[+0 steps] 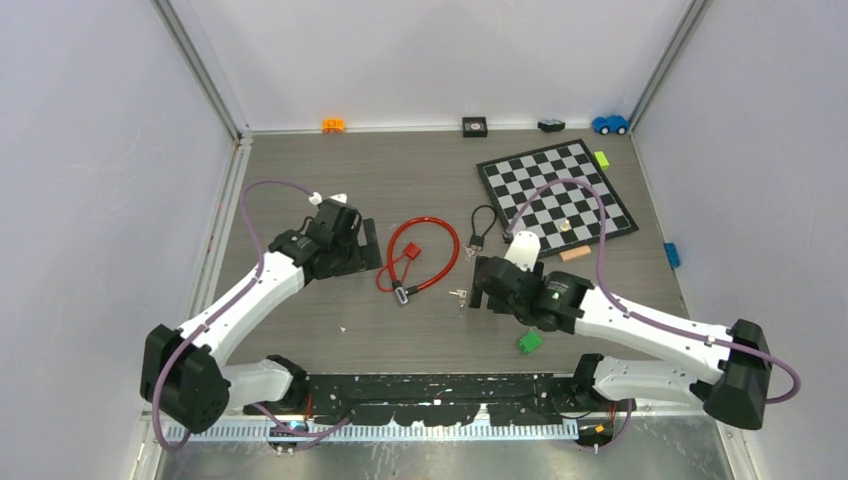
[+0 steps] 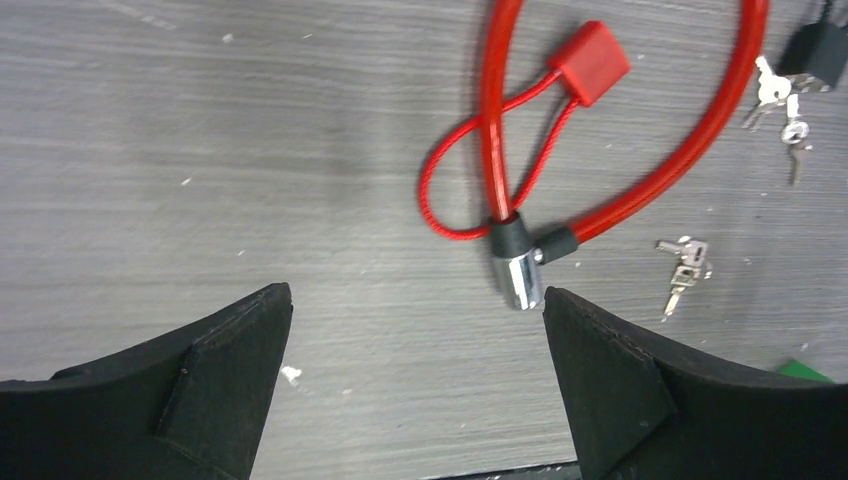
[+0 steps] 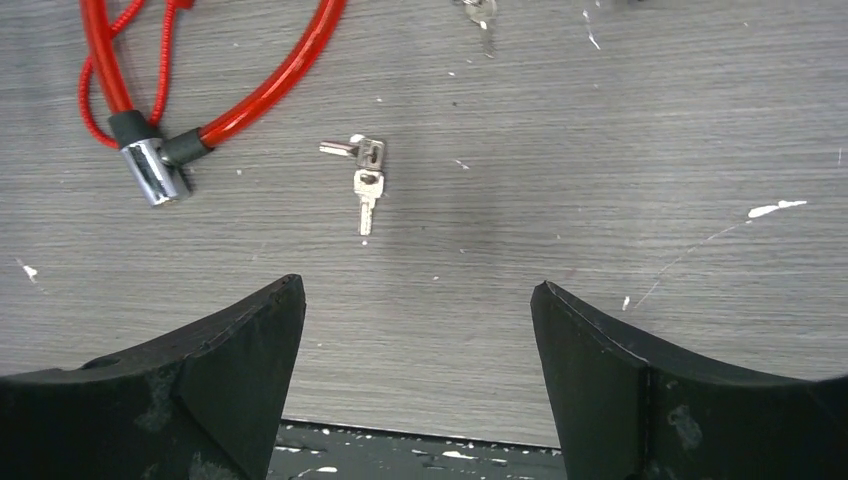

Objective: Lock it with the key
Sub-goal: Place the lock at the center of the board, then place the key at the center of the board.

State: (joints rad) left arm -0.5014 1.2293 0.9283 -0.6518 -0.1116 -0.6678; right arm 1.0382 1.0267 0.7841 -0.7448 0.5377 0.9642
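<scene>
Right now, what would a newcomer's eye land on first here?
The red cable lock lies looped at the centre of the top view, with its silver cylinder at the near end. A small bunch of keys lies loose just right of it, and the left hand and right hand both hover open and empty. The chessboard at the far right also stands out.

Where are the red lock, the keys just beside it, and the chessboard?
Red lock (image 2: pixel 518 282), left wrist view, on its silver barrel.
Keys (image 3: pixel 367 183), right wrist view, on the head of the downward-pointing key.
Chessboard (image 1: pixel 556 160), top view, on bare squares near its far edge.
</scene>
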